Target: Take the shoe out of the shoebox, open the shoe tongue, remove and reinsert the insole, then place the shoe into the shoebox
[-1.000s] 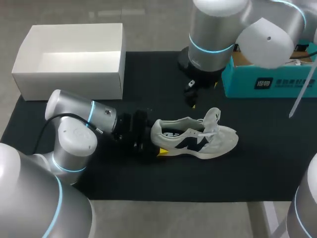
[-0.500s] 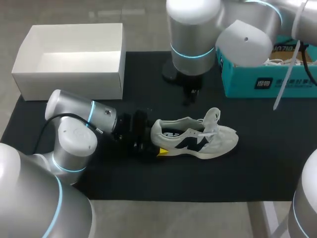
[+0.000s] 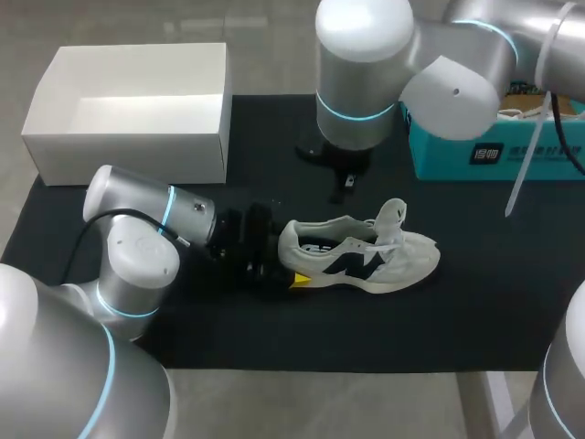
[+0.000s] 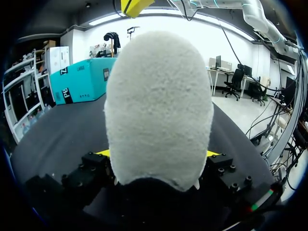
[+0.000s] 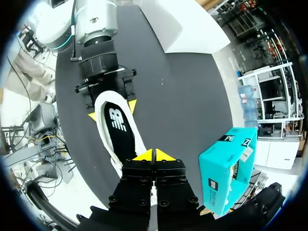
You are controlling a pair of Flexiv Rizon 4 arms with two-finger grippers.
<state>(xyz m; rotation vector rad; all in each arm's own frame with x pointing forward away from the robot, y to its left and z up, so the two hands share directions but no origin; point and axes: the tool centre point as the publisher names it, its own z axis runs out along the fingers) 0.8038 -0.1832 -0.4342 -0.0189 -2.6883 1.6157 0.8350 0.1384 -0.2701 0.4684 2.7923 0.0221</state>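
Note:
A white and black shoe (image 3: 366,256) stands on its sole on the black mat, tongue (image 3: 393,215) raised. Its black insole (image 5: 120,130) shows inside. My left gripper (image 3: 285,260) lies low on the mat with its fingers wide apart, one against each side of the shoe's heel (image 4: 159,106), shut on it. My right gripper (image 5: 154,155) hangs above the shoe with its yellow tips pressed together and nothing between them; in the head view the right gripper (image 3: 347,181) is just behind the shoe. The white shoebox (image 3: 128,137) stands empty at the mat's far left.
A teal box (image 3: 494,151) stands at the far right of the mat, beside my right arm. The black mat (image 3: 475,311) covers the table. A white strap hangs from the right arm near that box.
My right gripper has closed from wide open to shut, empty. The right arm has swung leftward above the shoe. The left gripper and the shoe have not moved.

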